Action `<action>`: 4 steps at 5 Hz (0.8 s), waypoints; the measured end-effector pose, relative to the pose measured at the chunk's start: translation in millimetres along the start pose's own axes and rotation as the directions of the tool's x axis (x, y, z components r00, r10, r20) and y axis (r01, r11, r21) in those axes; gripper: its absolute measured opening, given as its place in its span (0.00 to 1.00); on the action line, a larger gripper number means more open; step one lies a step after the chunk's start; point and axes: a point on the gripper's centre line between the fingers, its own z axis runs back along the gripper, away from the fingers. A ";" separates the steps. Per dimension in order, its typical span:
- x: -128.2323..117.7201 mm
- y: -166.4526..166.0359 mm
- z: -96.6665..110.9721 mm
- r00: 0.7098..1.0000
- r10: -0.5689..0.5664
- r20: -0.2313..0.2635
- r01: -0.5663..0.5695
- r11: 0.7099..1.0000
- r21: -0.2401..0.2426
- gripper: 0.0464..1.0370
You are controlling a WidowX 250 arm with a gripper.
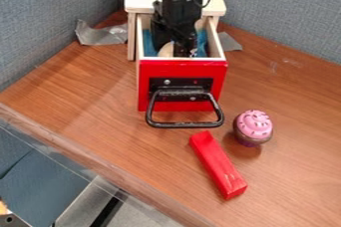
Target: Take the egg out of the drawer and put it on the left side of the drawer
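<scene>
Egg (166, 50) could slip if knocked against the drawer (216, 74), and I cannot tell whether the jaws hold it.

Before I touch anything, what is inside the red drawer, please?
Inside the drawer, I see blue material and a pale rounded thing, probably the egg. The gripper hangs into it and, with the front panel, hides part of the inside; what lies there I cannot tell.

A pale egg (166, 50) lies in the open drawer (148, 71).
</scene>
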 end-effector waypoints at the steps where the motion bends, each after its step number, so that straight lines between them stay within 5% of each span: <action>1: 1.5 -0.4 0.0 1.000 0.001 0.009 -0.001 1.000 -0.003 0.84; 2: 2.4 -2.0 -1.0 1.000 -0.007 0.022 0.007 1.000 -0.009 0.84; 4: 4.6 -11.8 35.6 0.990 -0.057 0.128 0.055 0.998 0.017 0.84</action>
